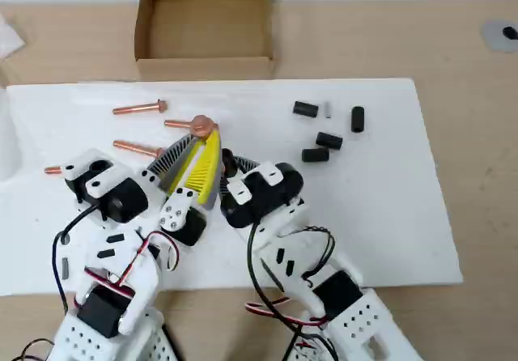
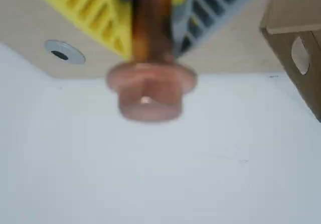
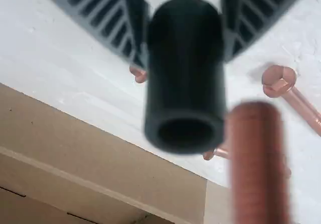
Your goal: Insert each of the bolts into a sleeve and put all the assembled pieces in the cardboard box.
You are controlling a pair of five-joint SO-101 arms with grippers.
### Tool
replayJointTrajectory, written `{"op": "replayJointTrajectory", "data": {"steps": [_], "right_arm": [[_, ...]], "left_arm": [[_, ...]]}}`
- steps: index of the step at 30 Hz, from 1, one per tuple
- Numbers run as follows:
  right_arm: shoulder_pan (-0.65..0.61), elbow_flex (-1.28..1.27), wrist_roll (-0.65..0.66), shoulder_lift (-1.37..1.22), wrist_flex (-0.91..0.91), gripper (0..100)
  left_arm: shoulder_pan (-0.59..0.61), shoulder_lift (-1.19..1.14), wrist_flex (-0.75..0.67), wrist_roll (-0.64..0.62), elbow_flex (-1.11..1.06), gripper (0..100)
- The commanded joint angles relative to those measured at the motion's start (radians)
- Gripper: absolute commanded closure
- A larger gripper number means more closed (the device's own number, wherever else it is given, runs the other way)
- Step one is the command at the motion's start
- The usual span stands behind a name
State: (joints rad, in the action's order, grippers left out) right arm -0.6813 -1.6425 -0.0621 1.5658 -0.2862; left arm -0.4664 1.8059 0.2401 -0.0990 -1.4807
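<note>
Bolt [image 2: 150,91], copper-coloured with a flanged hex head, is pinched by its smooth shank in the left claw [image 1: 197,138]. It sits between one yellow ribbed finger and one grey one, head outward, just in front of the cardboard box [image 1: 202,25]. The right claw [image 3: 184,30] is clamped on a matte black cylindrical sleeve [image 3: 184,73], its round bore facing out. A blurred copper shank, possibly the held bolt's, stands close beside that mouth. Other copper bolts [image 1: 139,108] lie on the white sheet [image 1: 388,215] before the box's left side, and four black sleeves [image 1: 329,141] lie farther off towards its right. The box is plain brown card, open-topped, on the wooden desk [image 1: 469,118].
</note>
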Motion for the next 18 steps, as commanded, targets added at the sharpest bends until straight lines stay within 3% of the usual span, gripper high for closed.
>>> {"op": "replayJointTrajectory", "data": {"steps": [1,10,18], "right_arm": [[-0.012,0.028,-0.012,0.018,0.02,98.9],[-0.013,0.028,-0.012,0.018,0.02,98.9],[-0.013,0.027,-0.012,0.018,0.02,98.9]], "left_arm": [[0.014,0.016,-0.069,0.006,0.014,99],[0.012,0.015,-0.149,0.052,-0.043,99],[0.014,0.015,-0.339,0.155,-0.175,99]]}}
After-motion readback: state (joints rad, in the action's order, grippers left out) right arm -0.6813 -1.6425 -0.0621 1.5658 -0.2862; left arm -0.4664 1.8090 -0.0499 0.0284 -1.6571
